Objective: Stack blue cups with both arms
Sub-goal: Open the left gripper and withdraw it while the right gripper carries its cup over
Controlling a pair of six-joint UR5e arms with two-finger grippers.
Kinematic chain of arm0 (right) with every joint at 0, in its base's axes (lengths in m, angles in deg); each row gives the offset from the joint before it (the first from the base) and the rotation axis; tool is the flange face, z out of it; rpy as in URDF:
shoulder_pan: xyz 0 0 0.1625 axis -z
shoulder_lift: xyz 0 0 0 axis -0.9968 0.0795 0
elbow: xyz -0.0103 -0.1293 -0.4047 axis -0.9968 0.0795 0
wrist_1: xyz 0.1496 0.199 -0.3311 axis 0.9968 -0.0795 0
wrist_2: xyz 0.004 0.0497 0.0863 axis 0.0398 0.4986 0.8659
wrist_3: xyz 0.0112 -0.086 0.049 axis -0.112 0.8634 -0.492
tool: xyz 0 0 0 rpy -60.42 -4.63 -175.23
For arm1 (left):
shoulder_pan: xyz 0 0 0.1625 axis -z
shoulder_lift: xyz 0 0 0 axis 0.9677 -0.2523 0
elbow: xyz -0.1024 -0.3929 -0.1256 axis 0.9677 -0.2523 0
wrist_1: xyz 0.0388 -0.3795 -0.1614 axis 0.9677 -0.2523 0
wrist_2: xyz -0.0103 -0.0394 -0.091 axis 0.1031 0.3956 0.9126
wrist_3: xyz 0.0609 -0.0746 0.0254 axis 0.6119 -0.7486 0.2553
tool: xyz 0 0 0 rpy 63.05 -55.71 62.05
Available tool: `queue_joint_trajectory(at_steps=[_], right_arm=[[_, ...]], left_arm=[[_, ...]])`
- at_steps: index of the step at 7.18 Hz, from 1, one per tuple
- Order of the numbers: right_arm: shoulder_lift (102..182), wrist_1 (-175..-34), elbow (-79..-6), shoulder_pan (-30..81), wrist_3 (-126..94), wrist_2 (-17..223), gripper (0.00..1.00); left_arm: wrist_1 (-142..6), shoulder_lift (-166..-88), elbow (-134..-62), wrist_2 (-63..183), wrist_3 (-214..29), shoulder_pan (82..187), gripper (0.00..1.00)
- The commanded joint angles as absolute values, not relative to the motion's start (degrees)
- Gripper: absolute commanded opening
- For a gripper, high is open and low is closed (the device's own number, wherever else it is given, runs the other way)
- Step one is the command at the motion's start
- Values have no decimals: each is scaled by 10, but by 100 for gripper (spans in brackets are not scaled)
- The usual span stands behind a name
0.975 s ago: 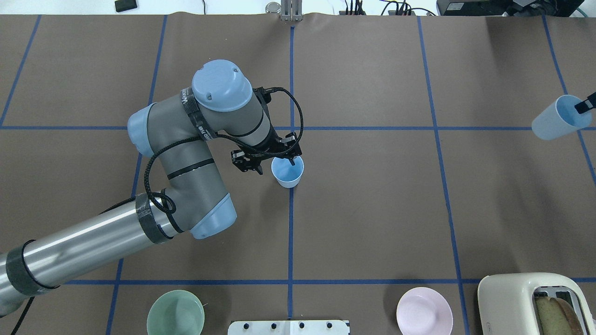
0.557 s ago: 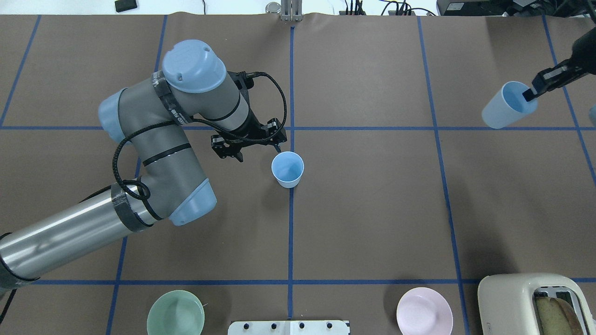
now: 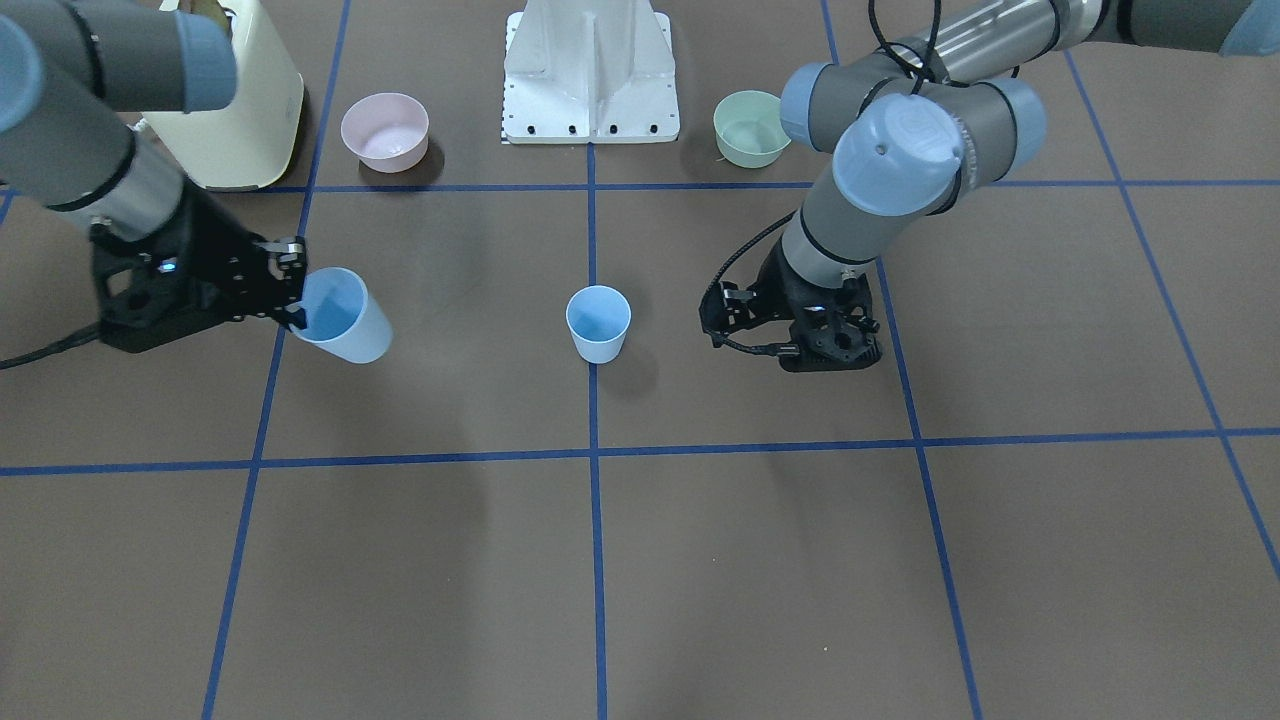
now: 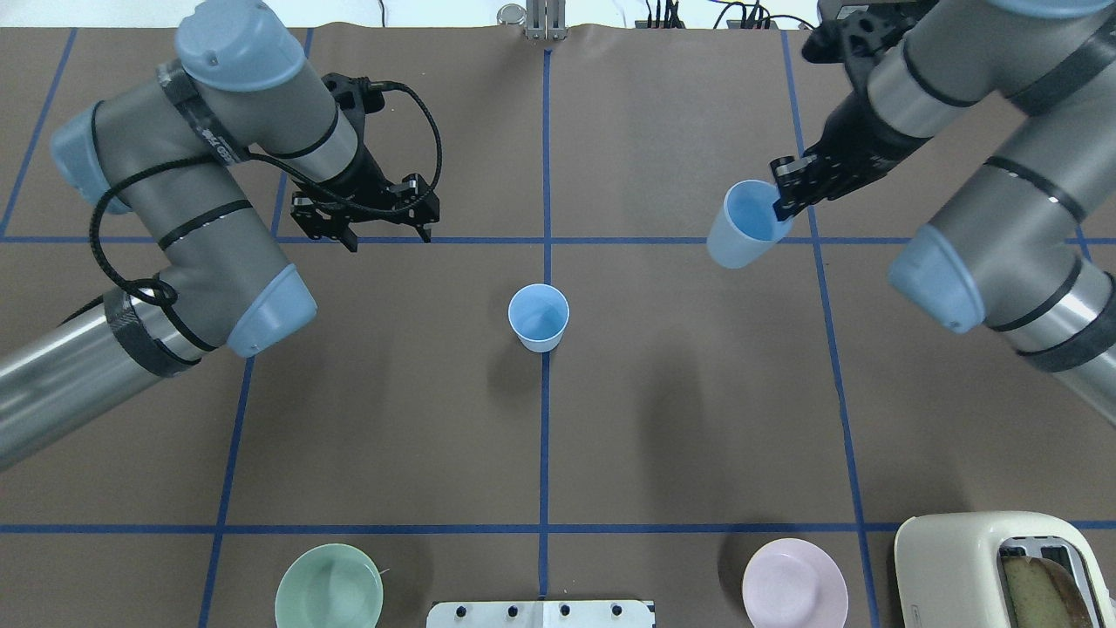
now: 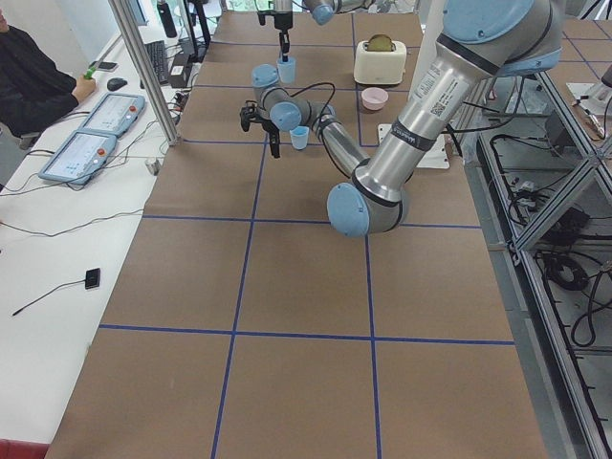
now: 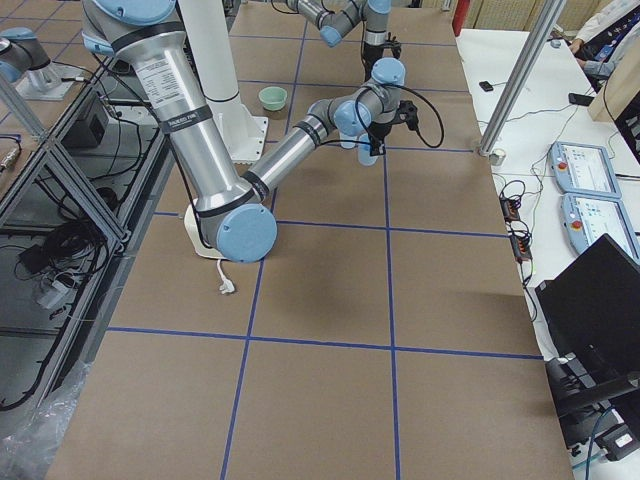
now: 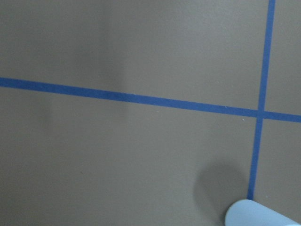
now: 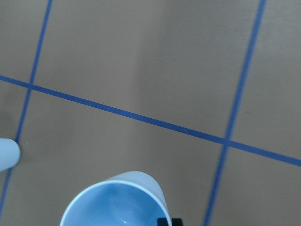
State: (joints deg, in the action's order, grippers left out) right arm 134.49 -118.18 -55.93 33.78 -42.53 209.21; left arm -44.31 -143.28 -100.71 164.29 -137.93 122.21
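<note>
Brown table (image 4: 680, 419) w/ blue cup (image 4: 539, 317), green bowl (image 4: 329, 586), pink bowl (image 4: 794, 583), toaster (image 4: 959, 558).

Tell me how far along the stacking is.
Done: one cup stands upright at the middle of the table, with the left end effector open and clear of it. In hand: the right end effector grips the second cup by its rim, lifted, off to the side. Left: bring it over and lower it into the standing one.

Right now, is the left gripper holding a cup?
No, the left gripper hangs open and empty, apart from the centre cup standing on the table; only the right gripper grips the other cup.
</note>
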Motion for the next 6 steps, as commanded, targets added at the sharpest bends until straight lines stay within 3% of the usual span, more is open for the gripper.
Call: queue_joint_trajectory(at_steps=[1,6], right_arm=[[1263,-1182,-530,432,-549,2003,0],[1193,-1183,-490,511,-619,1927,0]], left_arm=[[-423,-1382,-1033,1644,-1269,1268,97],[-431,-1319,-1033,1638,-1169,1299,97]])
